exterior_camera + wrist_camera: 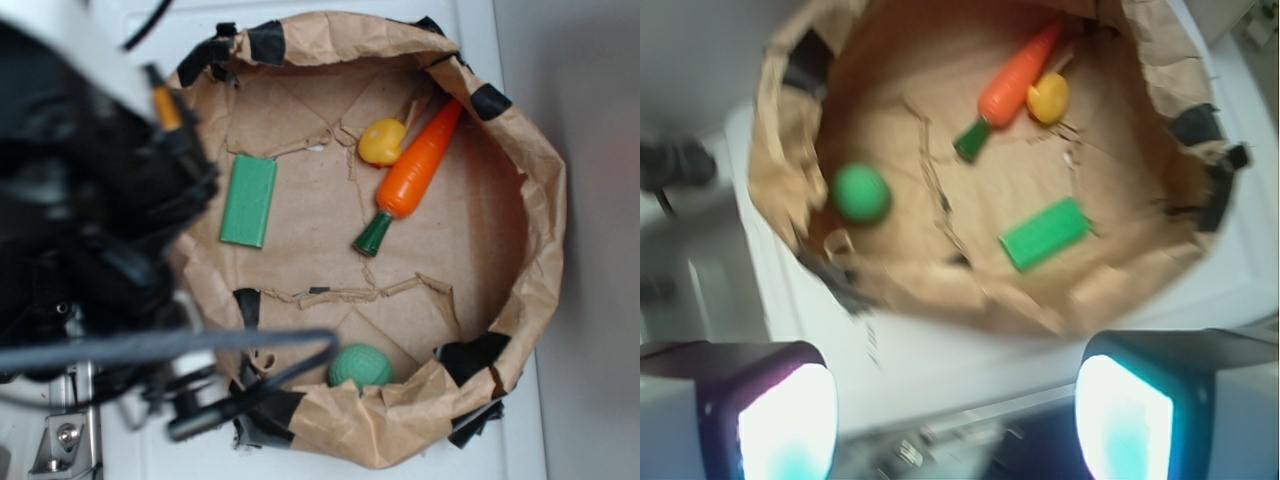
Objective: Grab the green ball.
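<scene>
Brown crumpled paper forms a shallow round basin (530,200), its rim patched with strips of black tape, resting on a white surface. No brand, label or legible writing shows on any item in either view. The small round teal-green ball (361,366) with a dimpled matte surface lies at the basin's near wall in the exterior view, just beside a black tape patch; being spherical, it presents no long axis and no pointing direction. In the wrist view the same ball (861,192) sits at the left side of the basin floor, apart from everything else. A flat green rectangular block (249,200) lies on the floor well apart from the ball. An orange plastic carrot with a dark green stem (415,170) lies diagonally, its stem end directed toward the basin's middle, touching a small yellow rounded toy (382,142). The gripper (958,420) is above and outside the basin, its two fingers spread wide apart with nothing between them.
</scene>
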